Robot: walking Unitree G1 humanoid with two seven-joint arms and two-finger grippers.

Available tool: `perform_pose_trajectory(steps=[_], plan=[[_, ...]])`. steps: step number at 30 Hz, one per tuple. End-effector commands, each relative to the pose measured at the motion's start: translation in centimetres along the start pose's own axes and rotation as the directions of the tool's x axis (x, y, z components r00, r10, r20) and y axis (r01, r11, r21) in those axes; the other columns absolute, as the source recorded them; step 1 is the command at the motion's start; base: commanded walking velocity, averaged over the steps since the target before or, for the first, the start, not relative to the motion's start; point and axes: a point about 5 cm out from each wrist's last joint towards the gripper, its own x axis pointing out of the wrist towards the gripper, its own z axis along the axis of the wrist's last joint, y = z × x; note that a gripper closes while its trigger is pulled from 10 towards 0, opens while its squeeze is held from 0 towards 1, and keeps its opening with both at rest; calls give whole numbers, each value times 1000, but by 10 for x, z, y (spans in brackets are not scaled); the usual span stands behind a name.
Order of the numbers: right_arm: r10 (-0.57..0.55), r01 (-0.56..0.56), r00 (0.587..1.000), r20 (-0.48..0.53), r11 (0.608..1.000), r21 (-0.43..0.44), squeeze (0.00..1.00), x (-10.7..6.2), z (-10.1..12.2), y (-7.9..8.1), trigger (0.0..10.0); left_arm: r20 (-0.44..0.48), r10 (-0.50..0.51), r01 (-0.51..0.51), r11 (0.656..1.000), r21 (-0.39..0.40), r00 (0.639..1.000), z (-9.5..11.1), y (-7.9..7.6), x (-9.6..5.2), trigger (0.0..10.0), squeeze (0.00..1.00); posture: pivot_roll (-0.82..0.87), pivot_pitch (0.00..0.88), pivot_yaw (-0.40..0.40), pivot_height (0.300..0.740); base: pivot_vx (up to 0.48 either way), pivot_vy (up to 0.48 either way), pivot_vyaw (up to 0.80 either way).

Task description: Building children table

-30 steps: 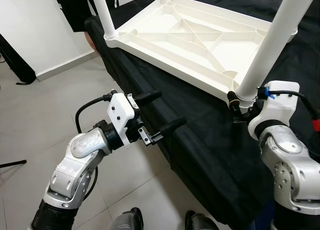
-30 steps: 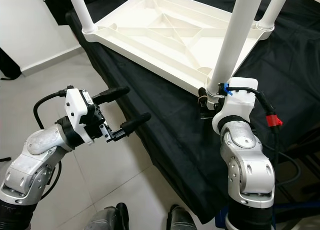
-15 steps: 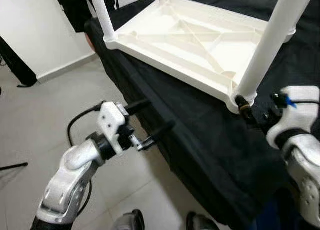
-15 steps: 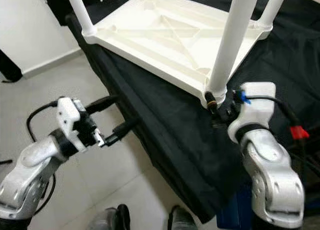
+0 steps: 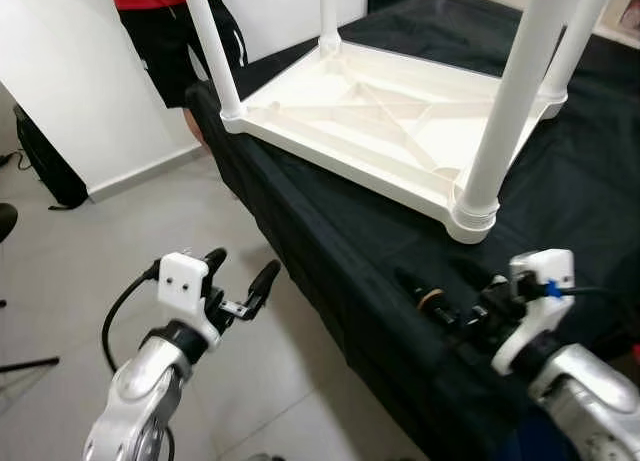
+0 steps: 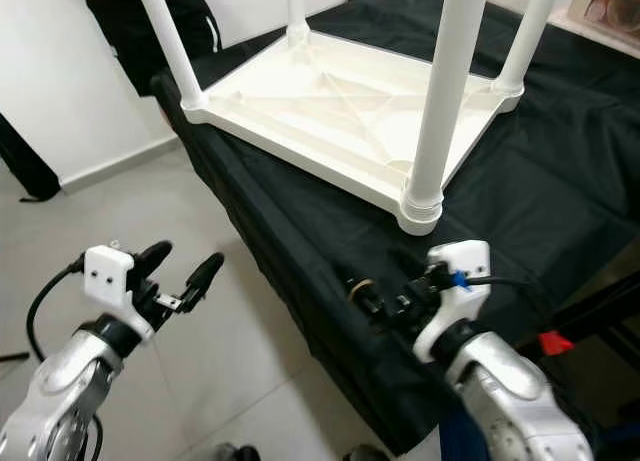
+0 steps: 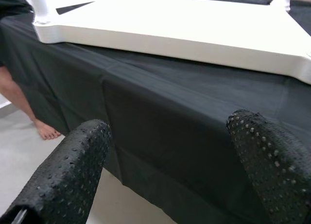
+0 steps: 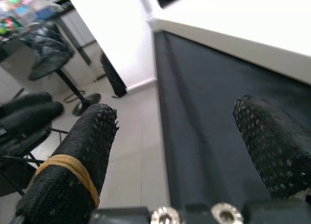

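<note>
A white plastic children's table (image 5: 310, 126) lies upside down on a black-draped worktop (image 5: 340, 241), its white legs standing upward. The nearest leg (image 5: 505, 101) sits in its corner socket (image 5: 472, 216). My right gripper (image 5: 440, 309) hovers low over the cloth just in front of that corner, open and holding nothing; one of its fingers (image 8: 73, 151) carries a yellow rubber band. My left gripper (image 5: 240, 281) hangs over the floor beside the worktop's draped side, open and empty, facing the cloth and the table's rim (image 7: 170, 37).
A person in a red top and black shorts (image 5: 170, 21) stands at the worktop's far left corner, a bare foot (image 7: 46, 131) by the cloth. Grey tiled floor (image 5: 80, 251) lies to my left. A black bag (image 5: 40, 166) leans on the white wall.
My right gripper has come off the base of the nearest leg and drawn back toward me. My left arm has dropped away from the cloth edge. The camera has shifted.
</note>
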Motion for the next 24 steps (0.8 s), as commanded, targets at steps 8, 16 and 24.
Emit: perform_pose_trajectory(steps=[8, 16, 24], plan=[[-193, 194, 981, 12, 980, -51, 0, 30, -17, -30, 10000, 21, 36, -37, 998, 47, 999, 0, -7, 2, 10000, 0, -23, 39, -8, 740, 0, 0, 0], [-164, 165, 986, 29, 983, -81, 0, 29, -13, -30, 10000, 25, 68, -70, 994, 82, 997, 1, -1, 2, 10000, 0, -35, 39, -9, 740, 0, 0, 0], [-93, 92, 996, -4, 986, -138, 0, 26, -22, -19, 10000, 11, 48, -49, 997, 64, 999, -2, -6, 1, 10000, 0, -42, 67, -1, 740, 0, 0, 0]])
